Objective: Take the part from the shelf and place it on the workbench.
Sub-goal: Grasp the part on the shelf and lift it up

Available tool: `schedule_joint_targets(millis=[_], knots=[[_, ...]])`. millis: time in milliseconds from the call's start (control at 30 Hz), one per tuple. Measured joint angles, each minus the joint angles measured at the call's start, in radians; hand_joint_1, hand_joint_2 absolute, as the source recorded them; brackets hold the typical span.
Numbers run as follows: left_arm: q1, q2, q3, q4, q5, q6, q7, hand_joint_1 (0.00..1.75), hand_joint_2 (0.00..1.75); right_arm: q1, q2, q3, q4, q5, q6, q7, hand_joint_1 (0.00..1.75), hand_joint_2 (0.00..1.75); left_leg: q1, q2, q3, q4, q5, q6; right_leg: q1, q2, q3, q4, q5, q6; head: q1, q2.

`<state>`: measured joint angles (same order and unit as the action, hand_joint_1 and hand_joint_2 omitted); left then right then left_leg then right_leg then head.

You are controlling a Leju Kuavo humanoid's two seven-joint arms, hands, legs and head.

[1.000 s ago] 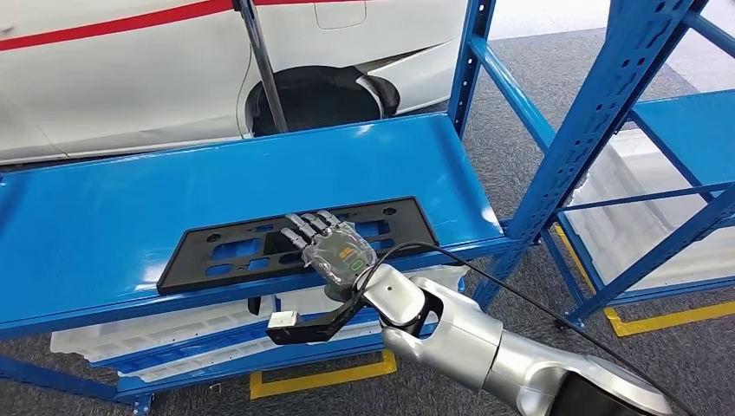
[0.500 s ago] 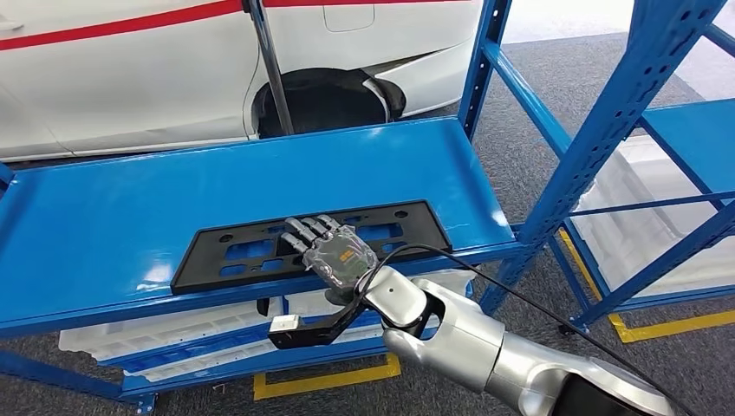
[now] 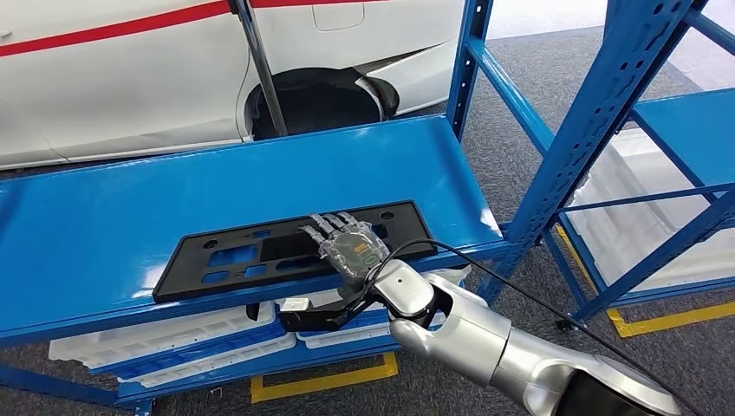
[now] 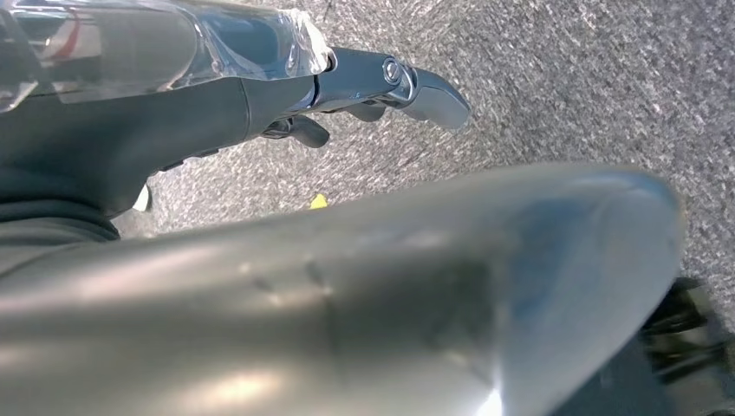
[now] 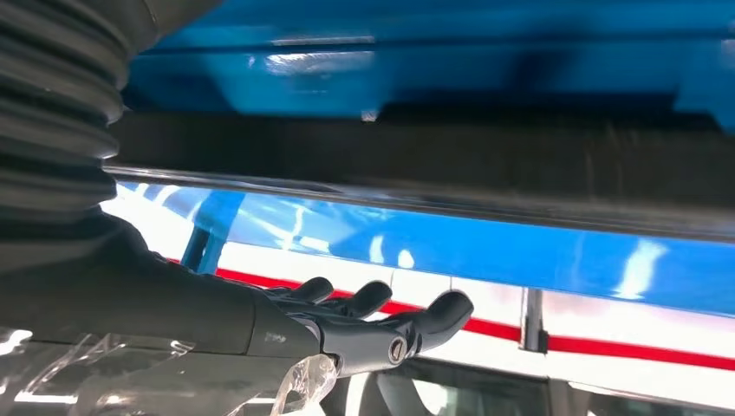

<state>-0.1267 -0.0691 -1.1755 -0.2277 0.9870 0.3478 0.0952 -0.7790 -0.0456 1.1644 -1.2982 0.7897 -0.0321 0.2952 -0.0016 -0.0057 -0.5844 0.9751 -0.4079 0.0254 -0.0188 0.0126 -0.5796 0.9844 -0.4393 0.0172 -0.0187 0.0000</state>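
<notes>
Since the earlier head picture the right hand point(image 3: 350, 247) has moved toward the right above the black license plate bracket point(image 3: 286, 251), and the whole scene has shifted a little, so the camera has moved too.

Head view: the bracket lies flat near the front edge of the blue shelf point(image 3: 130, 208), around the centre of the frame. The hand hovers palm-down just above the bracket's right half, its fingers point(image 3: 329, 225) stretched flat over the top, clenched on nothing. No readable writing shows on the bracket; a small green mark sits on the hand's back. A white car body point(image 3: 113, 78) with a red stripe fills the upper left.

Left wrist view: the left hand point(image 4: 260, 87) hangs over grey carpet, fingers loosely apart, holding nothing.

Right wrist view: the right hand's fingers reach out spread in the lower centre; the bracket's dark edge crosses the middle of the frame.
</notes>
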Motion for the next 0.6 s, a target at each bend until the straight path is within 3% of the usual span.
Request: schedule_joint_targets(millis=[100,167,267,300,333,367,467,533,600], knots=[[-0.001,0.0,0.0,0.0,0.0,0.001,0.0,0.0,0.0,-0.003,-0.007,-0.006,0.011,-0.038,0.007,0.002,0.0,1.75,-0.004,-0.001,0.011,-0.022,0.002,0.01,0.0,-0.002,0.001,-0.002,-0.003,0.016,0.0,0.0],[0.0,0.0,0.0,0.0,0.0,0.002,0.0,0.0,0.0,-0.004,-0.012,-0.011,0.018,-0.059,0.012,0.001,0.0,1.75,0.0,-0.001,0.021,-0.034,0.007,0.02,0.001,-0.004,-0.009,0.029,-0.024,0.025,0.001,0.0],[-0.002,0.0,0.0,0.0,0.001,0.003,-0.001,0.0,0.0,-0.006,-0.022,-0.018,0.03,-0.077,0.018,0.0,0.0,1.75,0.002,0.0,0.03,-0.039,0.006,0.029,0.002,-0.006,-0.096,0.208,-0.108,0.029,0.002,0.0],[-0.001,-0.001,0.0,0.0,0.002,0.003,-0.001,0.0,0.0,-0.004,-0.026,-0.019,0.034,-0.081,0.02,-0.001,0.0,1.75,0.002,0.0,0.031,-0.039,0.005,0.03,0.002,-0.006,-0.127,0.263,-0.124,0.03,0.003,0.0],[0.0,-0.001,0.0,0.0,0.002,0.003,-0.001,0.0,0.0,-0.003,-0.029,-0.019,0.038,-0.085,0.021,-0.002,0.0,1.75,0.002,-0.001,0.032,-0.038,0.004,0.031,0.001,-0.006,-0.143,0.286,-0.122,0.032,0.003,0.0],[0.001,-0.001,0.0,0.0,0.002,0.003,-0.001,0.0,0.0,-0.002,-0.032,-0.019,0.041,-0.087,0.021,-0.002,0.0,1.75,0.002,-0.001,0.034,-0.038,0.002,0.03,0.0,-0.006,-0.139,0.267,-0.099,0.033,0.003,0.0],[0.001,-0.001,0.0,0.0,0.003,0.003,-0.001,0.0,0.0,-0.004,-0.036,-0.022,0.045,-0.089,0.022,-0.002,0.0,1.75,0.002,-0.004,0.037,-0.026,-0.011,0.018,-0.004,-0.007,-0.05,0.07,-0.001,0.033,0.003,0.0],[0.0,0.0,0.0,0.0,0.003,0.003,-0.001,0.0,0.0,-0.005,-0.036,-0.024,0.047,-0.089,0.022,-0.002,0.0,1.75,-0.002,-0.004,0.034,-0.017,-0.02,0.01,-0.003,-0.005,-0.021,0.007,0.014,0.026,0.003,0.0],[0.001,0.0,0.0,0.0,0.004,0.003,-0.001,0.0,0.0,-0.005,-0.037,-0.025,0.05,-0.089,0.022,-0.002,0.0,1.75,-0.001,-0.004,0.033,-0.015,-0.023,0.006,0.0,-0.004,-0.021,0.007,0.013,0.014,0.003,0.0]])
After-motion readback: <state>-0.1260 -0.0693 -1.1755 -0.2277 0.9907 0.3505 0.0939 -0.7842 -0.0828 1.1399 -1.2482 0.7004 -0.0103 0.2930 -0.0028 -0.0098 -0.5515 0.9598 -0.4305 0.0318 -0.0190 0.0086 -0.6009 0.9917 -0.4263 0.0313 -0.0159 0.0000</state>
